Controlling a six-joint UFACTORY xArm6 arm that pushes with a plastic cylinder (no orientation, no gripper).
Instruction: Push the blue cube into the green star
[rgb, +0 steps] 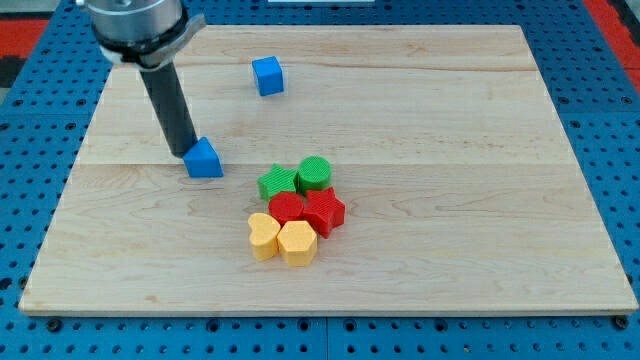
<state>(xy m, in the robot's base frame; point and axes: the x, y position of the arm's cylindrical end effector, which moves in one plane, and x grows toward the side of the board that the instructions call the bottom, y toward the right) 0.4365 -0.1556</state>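
Observation:
The blue cube (267, 76) sits near the view's top, left of centre. The green star (277, 183) lies in a cluster near the middle of the wooden board (480, 220). My tip (182, 152) rests against the upper left side of a second blue block (204, 159) with a wedge-like top, well below and left of the blue cube. The green star is to the right of and below my tip.
The cluster holds a green cylinder (313, 173), two red blocks (288, 208) (324, 211) and two yellow blocks (263, 236) (297, 243), all touching or nearly touching. A blue pegboard (40, 120) surrounds the board.

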